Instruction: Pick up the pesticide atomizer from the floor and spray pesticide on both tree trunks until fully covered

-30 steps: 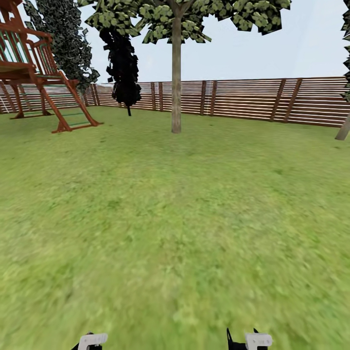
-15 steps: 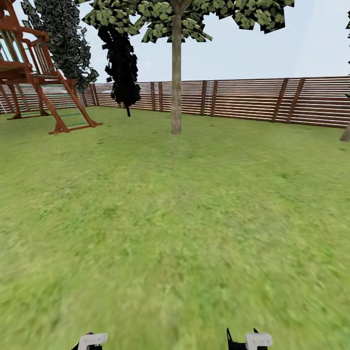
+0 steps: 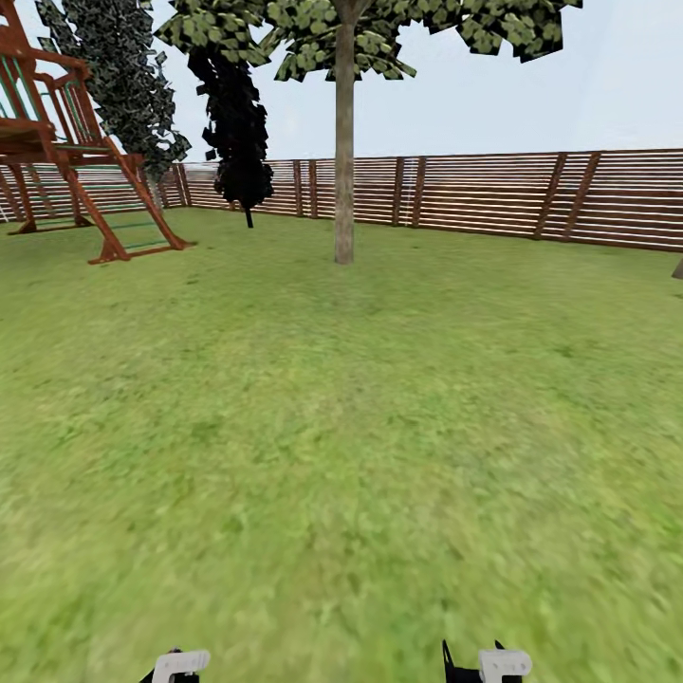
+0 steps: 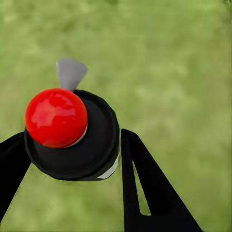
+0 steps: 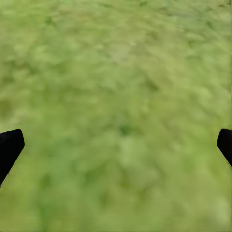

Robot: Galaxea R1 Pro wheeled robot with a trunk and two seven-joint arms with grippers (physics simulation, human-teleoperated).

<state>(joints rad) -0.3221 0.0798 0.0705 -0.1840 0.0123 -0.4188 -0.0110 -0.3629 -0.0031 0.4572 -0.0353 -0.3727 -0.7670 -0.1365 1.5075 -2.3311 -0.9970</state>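
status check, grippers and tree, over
Left gripper shut on atomizer. Right gripper open, over grass. Tree trunk dead ahead across lawn; nothing in the path.

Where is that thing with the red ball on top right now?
In the left wrist view, the black atomizer with the red ball top sits between the left gripper's black fingers, above green grass.

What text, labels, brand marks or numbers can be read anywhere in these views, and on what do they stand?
None: no readable text in any view.
The atomizer between the left pincer's fingers has a plain red ball and black cap, no label showing.
The fence, play frame and tree trunk carry no signs.
The right pincer is open over bare grass.
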